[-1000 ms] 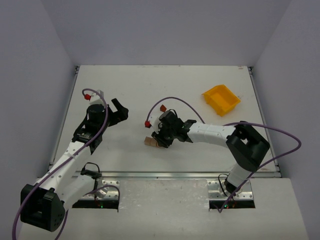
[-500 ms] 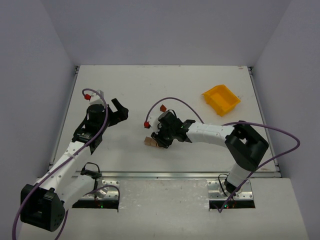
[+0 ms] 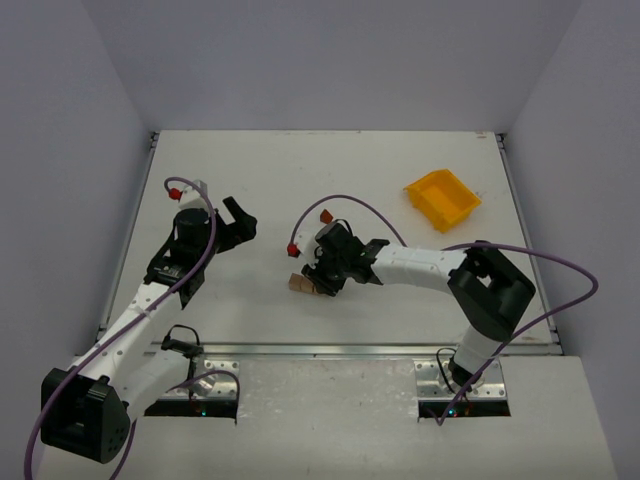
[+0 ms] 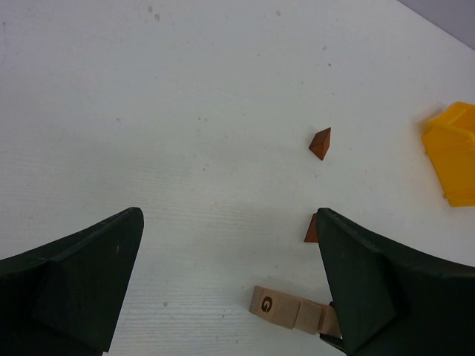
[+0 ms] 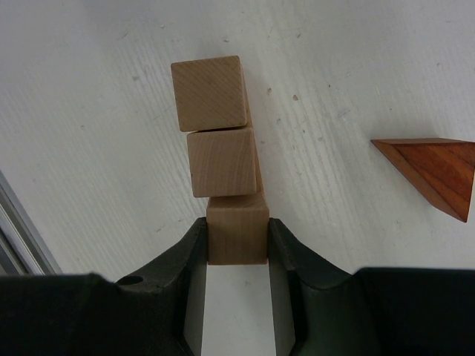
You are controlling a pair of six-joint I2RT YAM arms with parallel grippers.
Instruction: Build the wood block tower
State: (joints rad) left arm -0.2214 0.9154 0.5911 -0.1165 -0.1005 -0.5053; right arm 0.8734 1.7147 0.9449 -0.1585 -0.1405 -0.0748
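Three pale tan cubes lie in a row flat on the table, the wood block tower [image 5: 217, 126] on its side. My right gripper [image 5: 237, 228] is shut on the nearest cube [image 5: 237, 236] of that row. A reddish-brown wedge [image 5: 434, 172] lies just to the right of it. In the top view the right gripper [image 3: 320, 278] sits at the row [image 3: 298, 284] near the table's middle. My left gripper [image 4: 228, 222] hangs open and empty over bare table; its view shows the row with a letter G [image 4: 286, 309] and two reddish-brown wedges [image 4: 320, 143] [image 4: 311, 229]. In the top view the left gripper [image 3: 236, 222] is well left of the blocks.
A yellow plastic bin [image 3: 441, 198] stands at the back right, also in the left wrist view as the yellow bin [image 4: 453, 152]. Purple cables loop over both arms. A metal rail [image 3: 330, 350] runs along the table's near edge.
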